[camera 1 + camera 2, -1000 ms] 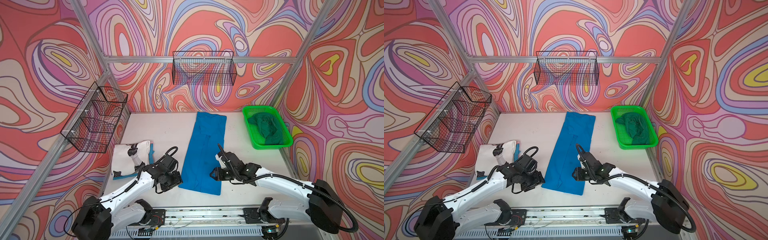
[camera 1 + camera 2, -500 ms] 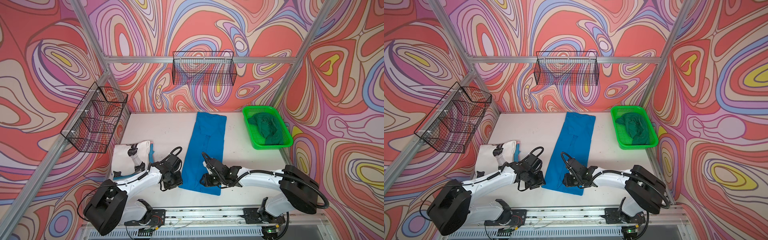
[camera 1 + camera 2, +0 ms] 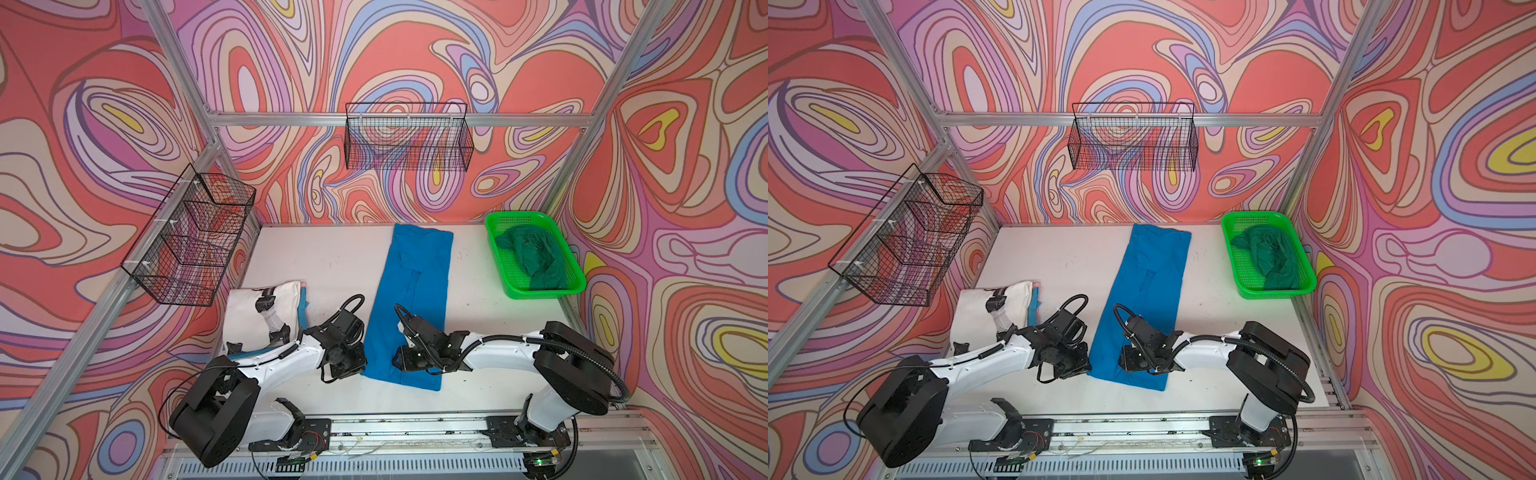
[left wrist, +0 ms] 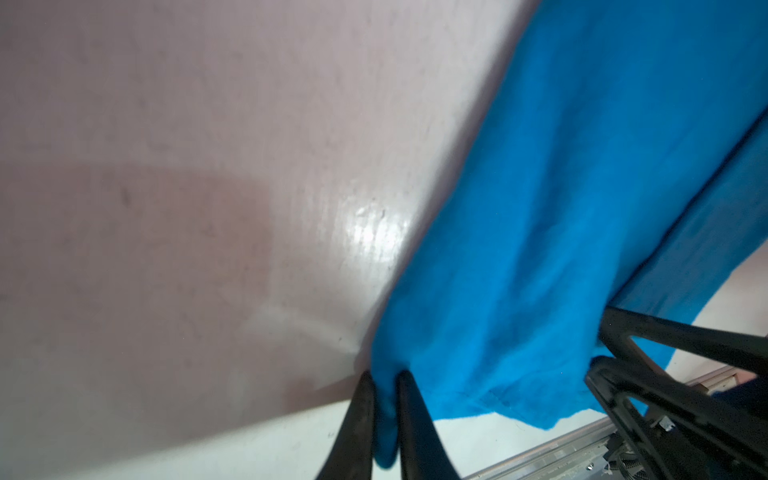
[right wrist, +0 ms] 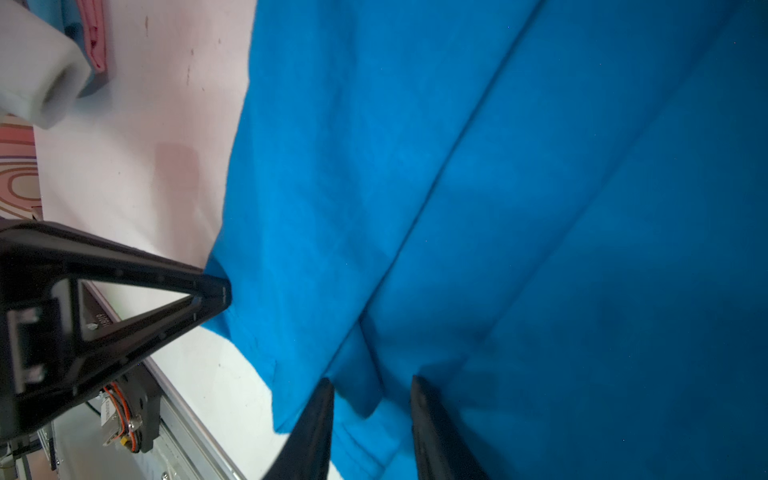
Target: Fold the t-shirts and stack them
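Along the middle of the table (image 3: 332,266) lies the bright blue t-shirt (image 3: 415,291), folded into a long strip. The left gripper (image 4: 383,376) pinches its near left corner tightly; the right gripper (image 5: 371,380) straddles the near hem, jaws partly apart.

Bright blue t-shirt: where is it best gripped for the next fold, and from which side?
Grip the bright blue t-shirt at the two corners of its near hem, coming from the arms' side. It lies flat as a long narrow strip running away from them, so that short edge is free to lift. The left pincer pinches one corner; the right pincer straddles cloth by the hem.
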Robot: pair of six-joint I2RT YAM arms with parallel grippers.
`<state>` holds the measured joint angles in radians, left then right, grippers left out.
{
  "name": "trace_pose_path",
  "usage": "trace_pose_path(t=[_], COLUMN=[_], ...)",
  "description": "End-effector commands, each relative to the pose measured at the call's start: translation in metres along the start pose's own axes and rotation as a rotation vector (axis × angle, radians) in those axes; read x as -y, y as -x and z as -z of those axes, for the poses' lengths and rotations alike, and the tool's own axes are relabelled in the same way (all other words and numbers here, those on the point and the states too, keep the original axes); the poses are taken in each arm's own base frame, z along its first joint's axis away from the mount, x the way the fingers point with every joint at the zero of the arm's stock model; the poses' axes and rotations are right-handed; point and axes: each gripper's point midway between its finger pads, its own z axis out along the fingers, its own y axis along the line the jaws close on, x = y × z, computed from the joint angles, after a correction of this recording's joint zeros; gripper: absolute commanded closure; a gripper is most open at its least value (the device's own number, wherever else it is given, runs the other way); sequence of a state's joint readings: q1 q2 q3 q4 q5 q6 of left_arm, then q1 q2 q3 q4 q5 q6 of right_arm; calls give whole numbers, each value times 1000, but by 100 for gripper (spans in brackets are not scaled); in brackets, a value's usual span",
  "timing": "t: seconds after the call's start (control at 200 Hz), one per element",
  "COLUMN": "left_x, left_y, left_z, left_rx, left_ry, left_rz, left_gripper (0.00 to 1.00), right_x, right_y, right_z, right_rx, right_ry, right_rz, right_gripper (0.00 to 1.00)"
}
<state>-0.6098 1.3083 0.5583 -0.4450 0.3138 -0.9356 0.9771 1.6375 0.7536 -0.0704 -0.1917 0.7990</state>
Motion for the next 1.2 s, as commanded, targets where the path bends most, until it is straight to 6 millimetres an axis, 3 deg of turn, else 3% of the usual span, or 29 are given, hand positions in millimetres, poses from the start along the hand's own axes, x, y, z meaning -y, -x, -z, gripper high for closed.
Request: trace_pose_path(t=[0.0,0.12,0.18,0.215,0.511,0.736,1.027,1.192], left_x=[-18,-18,-18,-31,-37,-39,-45,-46], left_y=[-9,-9,-9,-17,-23,-25,-29,-32], left_z=[-9,-8,-7,-12,-13,-12,-9,-7], left_rx=[-32,-27,-25,-46,-57,-51,-50,-51], left_ry=[60,57,54,83,79,70,82,77], left_rz=[15,13,14,24,38,46,46,49], left_gripper=[90,93,95,96,100,100,100,100], right_x=[-10,-14,-9,-7,-16,-29,-13,-36], right_y=[3,-1,-4,-5,-16,-39,-64,-49], right_z=[-2,-2,-3,-2,4,6,-1,7], right_rx=[10,3,-5,-8,-14,-64,-107,-34], right_ry=[19,20,3,-4,69,93,98,250], right_rz=[1,7,-2,-6,-55,-90,-248,-259], right_gripper=[69,73,80,83,100,100,100,100])
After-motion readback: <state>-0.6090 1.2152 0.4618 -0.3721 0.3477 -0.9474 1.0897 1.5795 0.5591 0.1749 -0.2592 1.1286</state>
